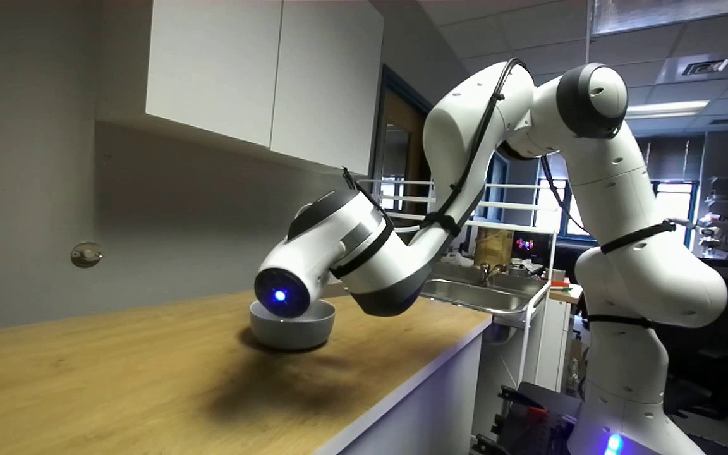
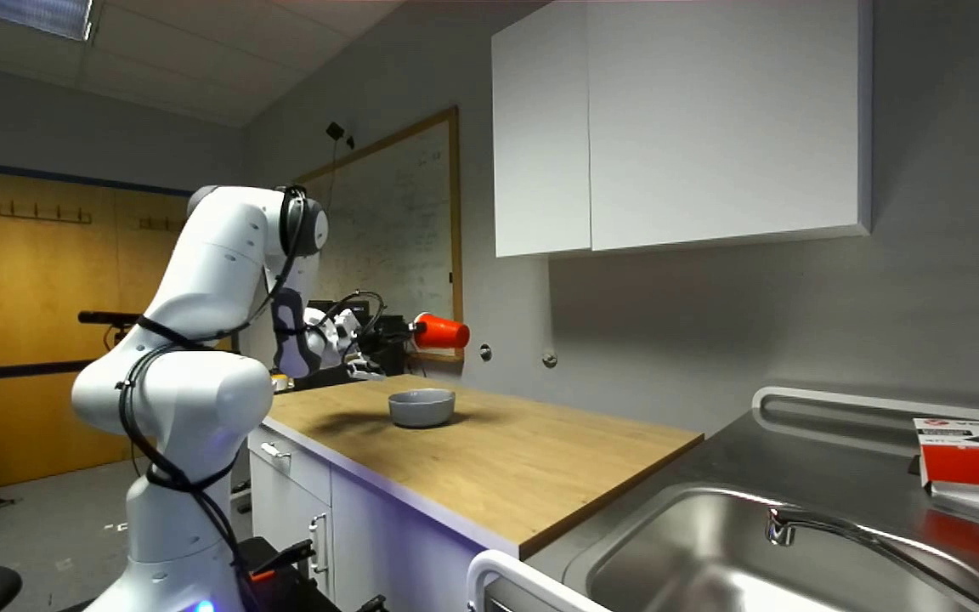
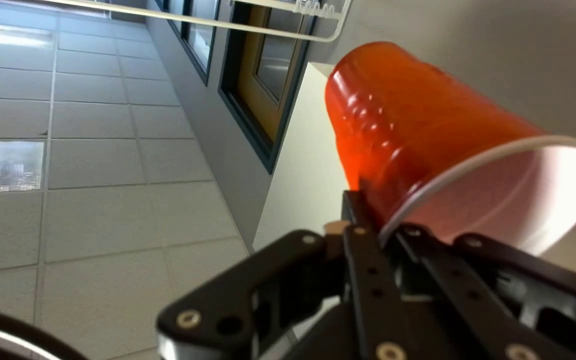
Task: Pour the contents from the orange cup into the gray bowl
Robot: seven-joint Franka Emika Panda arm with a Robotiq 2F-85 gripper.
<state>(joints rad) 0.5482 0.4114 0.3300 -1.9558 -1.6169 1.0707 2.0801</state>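
Orange cup [image 2: 443, 332] hangs tipped on its side above the surface [image 2: 523, 455], its rim pinched in the nearly closed gripper [image 3: 380, 227]; pouring looks underway or finished (whether the gray bowl [image 2: 421, 411] holds anything, I can't tell). Righting the cup likely remains, minding the cabinet [image 2: 693, 127] mounted higher up.

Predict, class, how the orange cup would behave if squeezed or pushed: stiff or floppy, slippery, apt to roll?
The orange cup probably flexes when squeezed, since its wall looks thin at the open end. Its glossy outside may let it slip in the fingers. Round and tapered, it would likely roll in a curve if pushed while on its side.
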